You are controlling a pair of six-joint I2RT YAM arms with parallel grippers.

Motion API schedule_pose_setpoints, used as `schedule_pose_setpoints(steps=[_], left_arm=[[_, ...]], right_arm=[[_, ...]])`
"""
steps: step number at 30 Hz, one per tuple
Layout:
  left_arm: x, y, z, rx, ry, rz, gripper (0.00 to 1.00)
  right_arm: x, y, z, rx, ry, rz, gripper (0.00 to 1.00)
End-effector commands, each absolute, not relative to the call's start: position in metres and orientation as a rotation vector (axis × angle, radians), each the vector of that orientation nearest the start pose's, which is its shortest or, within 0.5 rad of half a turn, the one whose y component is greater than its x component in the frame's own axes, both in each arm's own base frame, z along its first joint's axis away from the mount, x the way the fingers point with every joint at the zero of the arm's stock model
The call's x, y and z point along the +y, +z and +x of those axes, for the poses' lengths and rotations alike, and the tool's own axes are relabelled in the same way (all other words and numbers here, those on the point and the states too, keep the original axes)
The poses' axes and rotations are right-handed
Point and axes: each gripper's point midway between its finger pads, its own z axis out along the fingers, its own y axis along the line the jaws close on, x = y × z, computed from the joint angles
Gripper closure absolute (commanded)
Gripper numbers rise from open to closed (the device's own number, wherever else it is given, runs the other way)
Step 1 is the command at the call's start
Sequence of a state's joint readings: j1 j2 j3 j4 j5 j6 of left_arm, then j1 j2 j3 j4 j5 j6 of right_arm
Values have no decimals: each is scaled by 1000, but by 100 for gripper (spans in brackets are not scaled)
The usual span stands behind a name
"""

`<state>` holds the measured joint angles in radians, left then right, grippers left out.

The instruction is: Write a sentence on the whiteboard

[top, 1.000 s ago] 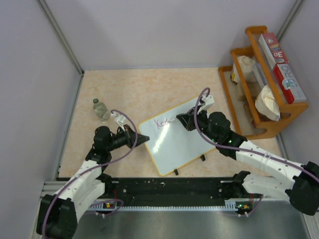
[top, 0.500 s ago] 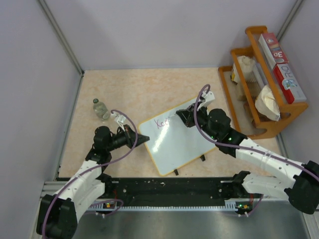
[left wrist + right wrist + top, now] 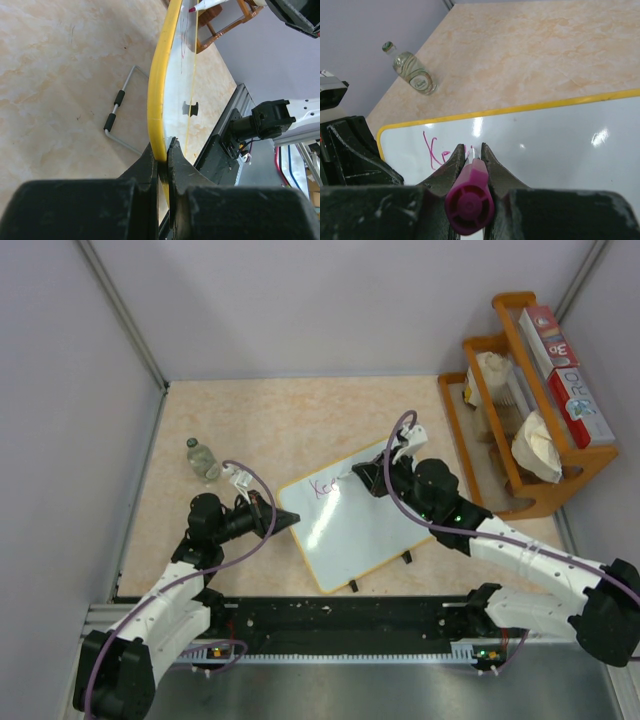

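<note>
The sentence (image 3: 434, 151) is so far only a few pink letters, beginning with a capital K. They sit on the far left part of the whiteboard (image 3: 352, 530), just inside its yellow rim. The whiteboard stands askew, propped at a slant, on the tan table (image 3: 290, 415), with one corner pointing toward my left arm and its glossy face catching the light.

My right gripper (image 3: 470, 149) is over the far edge of the whiteboard, closed tight around a pink marker (image 3: 470, 200). The marker's butt end faces my wrist camera. Its tip is down at the whiteboard's surface, right at the end of the letters. I cannot tell whether the tip actually presses on the surface.

My left gripper (image 3: 162, 150) is at the whiteboard's left corner, with both jaws pinched shut on the yellow rim, which runs straight out from between them.

Two small black clips (image 3: 405, 558) stick out from the whiteboard's near edge. In my left wrist view, a bent wire bracket (image 3: 120, 117) with two black sleeves lies on the table just beside the rim. A small clear bottle (image 3: 203, 459) with a dark cap stands upright off the whiteboard's left side, well apart from it. A wooden rack (image 3: 520, 495) stands to the whiteboard's right, holding boxes and white bundles.
</note>
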<state>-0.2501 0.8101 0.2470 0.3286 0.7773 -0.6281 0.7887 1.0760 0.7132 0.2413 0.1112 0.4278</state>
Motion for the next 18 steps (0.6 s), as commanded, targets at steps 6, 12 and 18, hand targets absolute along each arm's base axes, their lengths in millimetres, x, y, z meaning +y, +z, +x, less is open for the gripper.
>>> schedule_pose_setpoints(steps=[6,12,18], left_arm=[[-191,120,202,1961,-1169,383,100],[-191,120,202,1961,-1169,383,100],[-191,120,202,1961,-1169,383,100]], right_arm=[[262,226,268,1779,789,-227,100],[258,211,260,1812,798,-229,100],[254,206,254,1818,806,-233,100]])
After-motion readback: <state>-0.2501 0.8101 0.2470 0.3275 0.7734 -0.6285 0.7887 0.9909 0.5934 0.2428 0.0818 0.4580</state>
